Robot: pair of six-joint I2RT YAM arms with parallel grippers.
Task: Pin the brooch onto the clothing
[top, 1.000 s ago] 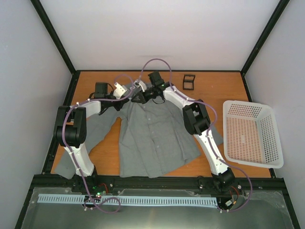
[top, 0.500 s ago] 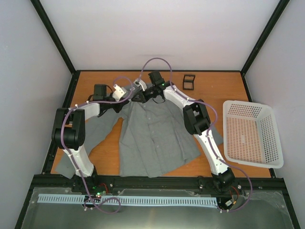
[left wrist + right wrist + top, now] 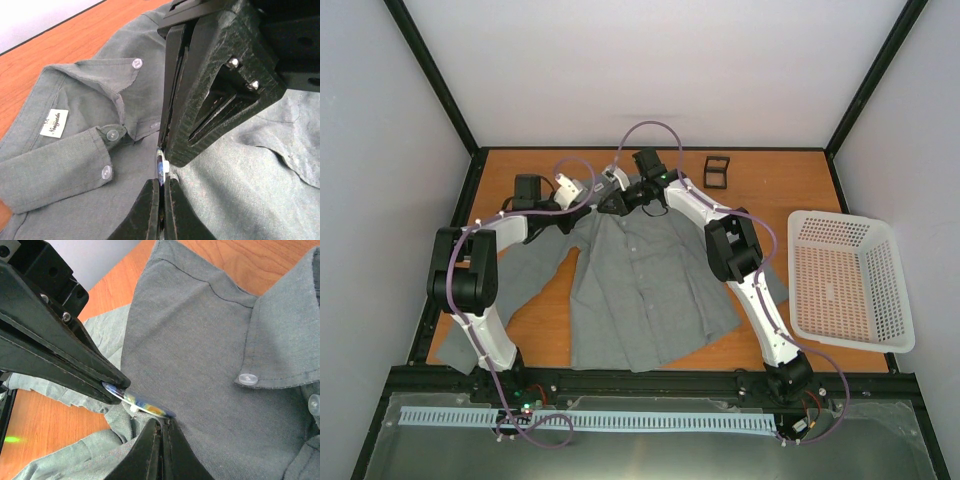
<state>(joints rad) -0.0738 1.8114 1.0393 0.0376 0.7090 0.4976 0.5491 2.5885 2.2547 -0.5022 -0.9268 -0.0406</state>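
Note:
The grey shirt (image 3: 640, 290) lies spread on the table, collar at the far end. Both grippers meet over its collar area. My left gripper (image 3: 594, 196) is shut on the brooch; in the left wrist view (image 3: 161, 183) it grips the badge (image 3: 161, 166) edge-on. In the right wrist view the brooch (image 3: 145, 403) shows a bluish face with coloured patches, tilted just above the shirt (image 3: 200, 340). My right gripper (image 3: 161, 424) is shut on a raised fold of shirt fabric right under the brooch; it also shows in the top view (image 3: 616, 203). The pin is hidden.
A small black square holder (image 3: 717, 171) stands at the far edge. A white perforated basket (image 3: 850, 280) sits at the right. The shirt's left sleeve (image 3: 520, 265) stretches toward the left arm. The white neck label (image 3: 54, 123) and collar buttons (image 3: 135, 63) show beside the grippers.
The left gripper has risen slightly and the right has stayed still, both still together at the collar. The shirt has barely moved.

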